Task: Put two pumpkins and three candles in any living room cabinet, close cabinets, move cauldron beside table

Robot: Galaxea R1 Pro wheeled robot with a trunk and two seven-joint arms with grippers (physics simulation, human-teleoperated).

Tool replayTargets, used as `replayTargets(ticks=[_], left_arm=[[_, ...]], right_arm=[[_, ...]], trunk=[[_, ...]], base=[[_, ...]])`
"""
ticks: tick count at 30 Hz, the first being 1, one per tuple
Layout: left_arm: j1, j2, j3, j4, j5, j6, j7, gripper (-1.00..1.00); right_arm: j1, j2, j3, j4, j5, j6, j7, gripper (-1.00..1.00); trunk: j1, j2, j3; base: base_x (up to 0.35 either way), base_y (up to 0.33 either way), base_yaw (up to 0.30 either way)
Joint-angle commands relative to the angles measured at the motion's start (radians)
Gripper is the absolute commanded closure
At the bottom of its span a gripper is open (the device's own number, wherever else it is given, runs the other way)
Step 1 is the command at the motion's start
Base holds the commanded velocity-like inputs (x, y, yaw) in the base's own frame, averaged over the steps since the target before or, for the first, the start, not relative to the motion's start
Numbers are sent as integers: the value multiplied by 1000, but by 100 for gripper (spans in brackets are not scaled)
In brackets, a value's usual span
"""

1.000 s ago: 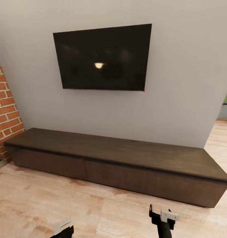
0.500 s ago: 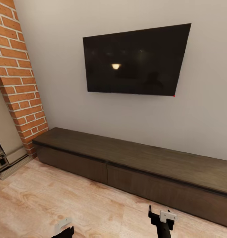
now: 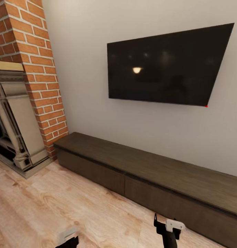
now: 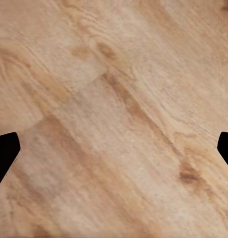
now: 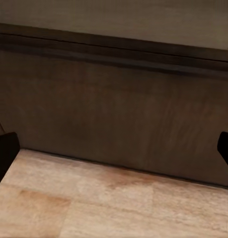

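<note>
Pale wooden floor (image 3: 63, 206) runs up to the cabinet (image 3: 149, 172), which sits ahead of the right pincer (image 5: 114, 148) against a grey wall under a dark television (image 3: 166, 65), every drawer front flush and shut so no contents show. Both pincers are spread with nothing between them, the left pincer (image 4: 114, 148) over bare floor. Off beyond the left pincer stands the brick fireplace (image 3: 22, 103).

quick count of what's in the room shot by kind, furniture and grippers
cabinet: 1
tv: 1
fireplace: 1
grippers: 2, left gripper, right gripper
total: 5
</note>
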Motion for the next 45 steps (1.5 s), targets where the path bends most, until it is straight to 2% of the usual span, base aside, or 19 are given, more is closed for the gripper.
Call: replayTargets(ticks=[1,10,18,20,24,30,33,34,37,40,42,45], left_arm=[[-2,1,-8,-5,4,-6,8,-100],[-2,1,-9,-5,4,-5,7,-100],[-1,3,-7,-5,4,-9,9,-100],[22,4,-8,-5,4,-14,8,-100],[104,9,-7,0,4,-47,7,-100],[159,22,-8,4,4,-129,6,-100],[178,24,-8,2,4,-185,5,-100],[223,25,-9,1,4,-252,5,-100],[231,25,-9,1,4,-288,5,-100],[233,25,-8,2,4,-306,5,-100],[233,25,-8,2,4,-323,5,-100],[233,25,-8,1,4,-343,5,-100]], right_arm=[[-1,0,9,0,-10,-3,-3,-100],[-1,1,10,4,-6,-4,-3,-100],[-1,14,12,14,0,-4,-1,-100],[0,13,15,14,0,-3,0,-100],[-1,13,22,13,3,-1,1,-100],[-1,8,43,19,12,-3,-1,-100],[-1,1,46,81,14,-7,-1,-100],[64,-25,48,123,15,-38,-2,-100],[102,-24,52,128,36,-146,-1,-100],[141,-16,56,128,82,-264,-2,-100],[162,-12,56,128,105,-298,-3,-100],[178,-9,57,128,126,-304,-5,-100]], trunk=[[-4,7,2],[-39,70,30],[-69,126,54],[-77,140,60],[-92,168,71],[-115,210,87],[-127,231,95],[-131,238,98],[-142,259,108],[-146,266,110],[-146,266,110],[-146,266,108]], base=[[0,0,281],[0,0,280],[0,0,280],[0,0,280],[0,0,280],[0,0,280],[0,0,277],[0,0,276],[0,0,276],[0,0,276],[0,0,276],[0,0,276]])
